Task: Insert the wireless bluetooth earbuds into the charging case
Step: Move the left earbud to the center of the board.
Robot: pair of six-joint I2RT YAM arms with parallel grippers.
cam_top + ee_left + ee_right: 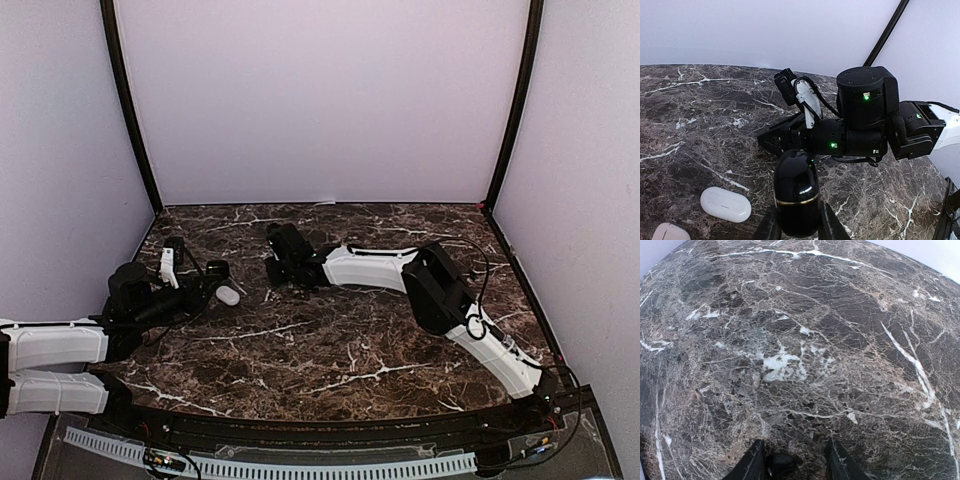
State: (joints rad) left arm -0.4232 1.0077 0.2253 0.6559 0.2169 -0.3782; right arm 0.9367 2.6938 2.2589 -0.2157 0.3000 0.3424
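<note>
My left gripper is shut on a glossy black egg-shaped charging case with a thin gold seam, lid closed, held upright above the marble. In the top view this gripper is at the left. My right gripper is open low over the marble, with a small black earbud lying between the fingers, close to the left one. In the top view the right gripper is just right of the left one, and it faces the black case in the left wrist view. No white earbuds show.
A white pebble-shaped case lies on the marble left of the black case; it also shows in the top view. A second white case sits at the bottom-left corner of the left wrist view. White walls enclose the table.
</note>
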